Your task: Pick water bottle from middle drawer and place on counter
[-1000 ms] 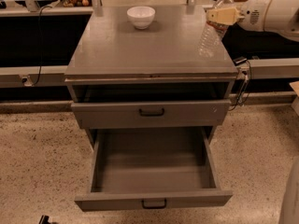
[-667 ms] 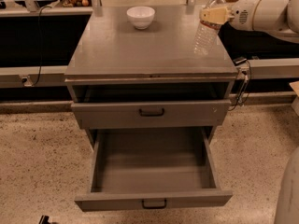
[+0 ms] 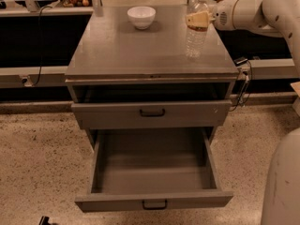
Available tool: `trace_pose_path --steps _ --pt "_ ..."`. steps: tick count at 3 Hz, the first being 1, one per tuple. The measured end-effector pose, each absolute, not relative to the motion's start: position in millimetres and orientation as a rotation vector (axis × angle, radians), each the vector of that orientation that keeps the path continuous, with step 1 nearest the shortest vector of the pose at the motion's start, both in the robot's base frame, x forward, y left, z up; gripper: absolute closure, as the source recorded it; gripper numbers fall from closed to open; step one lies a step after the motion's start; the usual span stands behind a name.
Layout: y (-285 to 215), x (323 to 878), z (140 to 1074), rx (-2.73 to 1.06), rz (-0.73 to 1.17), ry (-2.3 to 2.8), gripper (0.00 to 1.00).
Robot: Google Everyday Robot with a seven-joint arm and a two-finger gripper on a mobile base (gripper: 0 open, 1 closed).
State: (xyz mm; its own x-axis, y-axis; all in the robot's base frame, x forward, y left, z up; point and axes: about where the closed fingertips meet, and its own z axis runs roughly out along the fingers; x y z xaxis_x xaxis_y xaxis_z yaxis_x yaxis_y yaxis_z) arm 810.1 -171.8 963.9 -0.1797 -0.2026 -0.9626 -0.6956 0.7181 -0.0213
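The water bottle (image 3: 196, 34), clear with a white cap, is upright over the right side of the grey counter (image 3: 126, 50), its base at or just above the surface. My gripper (image 3: 198, 18) reaches in from the right and is opening around the bottle's upper body, its tan fingers (image 3: 191, 19) letting it go. The middle drawer (image 3: 154, 172) is pulled far out below, and its deep grey tray holds nothing.
A white bowl (image 3: 141, 17) stands at the back of the counter. A closed drawer front (image 3: 152, 112) with a black handle sits above the open drawer. My white arm (image 3: 253, 13) spans the right side. A cable (image 3: 243, 86) hangs off the cabinet's right.
My gripper has carried the bottle leftward from near the counter's right edge, and lower toward the surface.
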Motion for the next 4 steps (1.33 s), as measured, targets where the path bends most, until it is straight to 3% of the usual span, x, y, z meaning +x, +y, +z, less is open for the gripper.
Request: trace_pose_path --steps 2,3,4 --pt "-163.9 812.5 959.3 -0.729 0.519 1.737 0.12" --pt "-161.1 813.3 957.7 -0.732 0.524 1.738 0.00" --pt "-161.2 813.2 957.7 -0.732 0.524 1.738 0.00"
